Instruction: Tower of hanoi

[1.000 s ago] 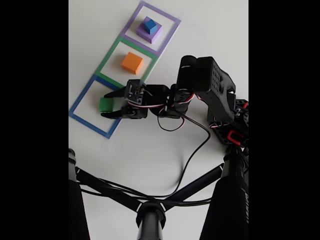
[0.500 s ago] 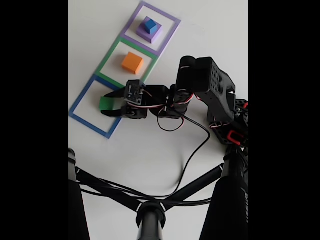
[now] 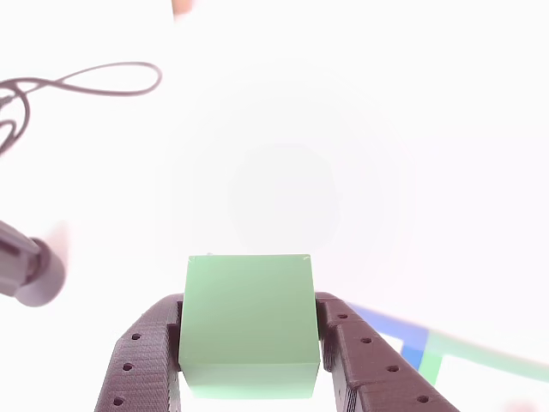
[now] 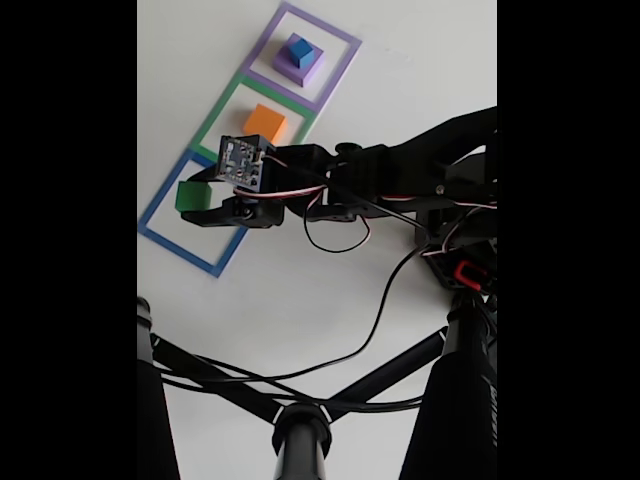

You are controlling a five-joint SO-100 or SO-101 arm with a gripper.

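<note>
Gripper (image 4: 192,200) pinches green cube (image 4: 188,194) between both fingers, over the blue outline (image 4: 160,236). Orange cube (image 4: 265,122) in green outline; blue cube (image 4: 298,48) on purple cube (image 4: 304,68).

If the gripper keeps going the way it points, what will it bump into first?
Probably nothing soon. In the fixed view the gripper, shut on the green cube, points left across the blue square outline. Beyond it lies bare white table, though depth is hard to judge.
</note>
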